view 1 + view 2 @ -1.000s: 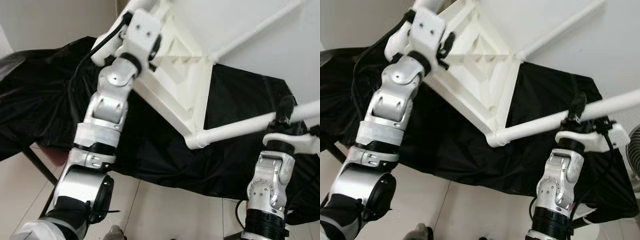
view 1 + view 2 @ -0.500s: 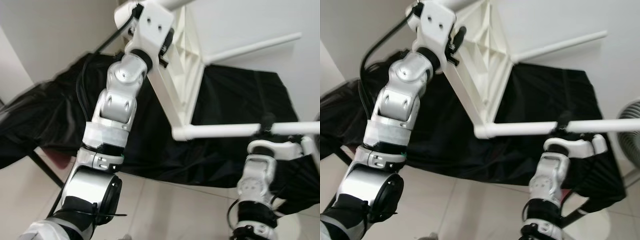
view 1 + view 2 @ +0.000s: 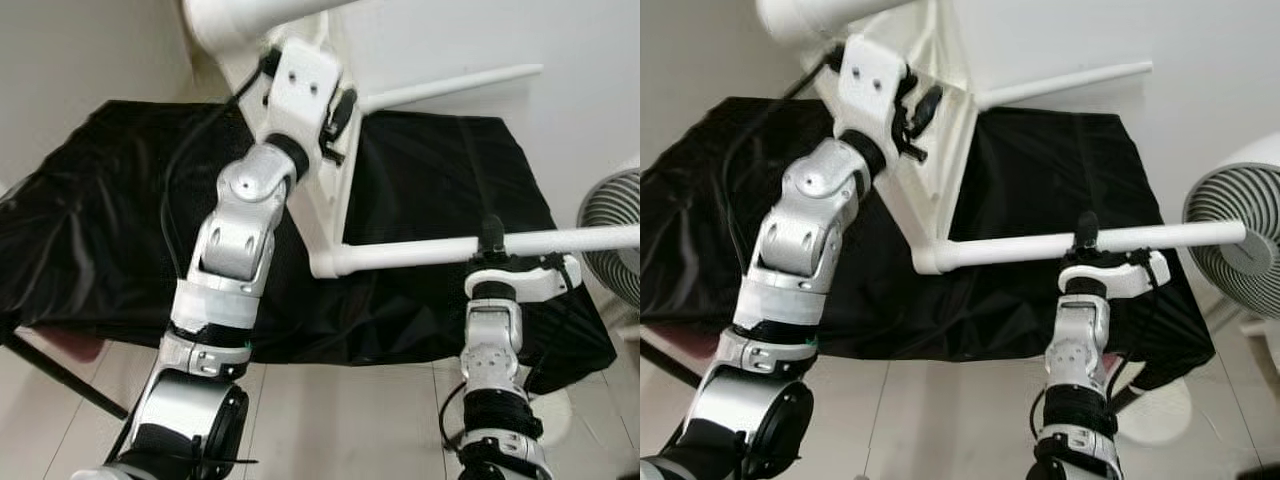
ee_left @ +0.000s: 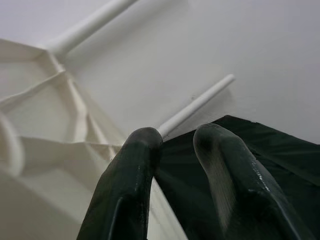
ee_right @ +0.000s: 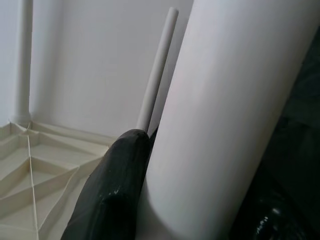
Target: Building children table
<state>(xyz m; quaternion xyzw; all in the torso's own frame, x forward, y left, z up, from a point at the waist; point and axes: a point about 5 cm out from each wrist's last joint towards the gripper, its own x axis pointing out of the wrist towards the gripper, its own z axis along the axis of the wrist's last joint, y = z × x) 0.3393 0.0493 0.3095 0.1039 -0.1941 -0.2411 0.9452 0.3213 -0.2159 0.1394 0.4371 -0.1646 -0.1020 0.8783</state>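
Note:
A white plastic children's table (image 3: 335, 205) hangs in the air, tipped on edge, its ribbed underside (image 4: 45, 130) facing my left arm. My left gripper (image 3: 338, 108) is raised and open and empty, with the table's rim behind the black fingers (image 4: 127, 190). One white leg (image 3: 410, 252) sticks out level to the right. My right gripper (image 3: 490, 238) is shut on that leg from below, and its finger (image 5: 117, 185) presses against the thick tube (image 5: 225, 115). A second leg (image 3: 450, 85) points right along the wall. A third leg (image 3: 255, 15) looms close at the top.
Under the table a black cloth (image 3: 100, 220) covers a low stand with a dark red edge (image 3: 60, 345). A white fan (image 3: 1240, 215) stands at the right, close to the held leg's tip. A white wall is behind and light floor tiles (image 3: 330, 420) lie below.
The table has turned from slanted to nearly edge-on, and the held leg has swung down to level. The view has shifted, bringing the fan into sight. The right gripper has kept its hold.

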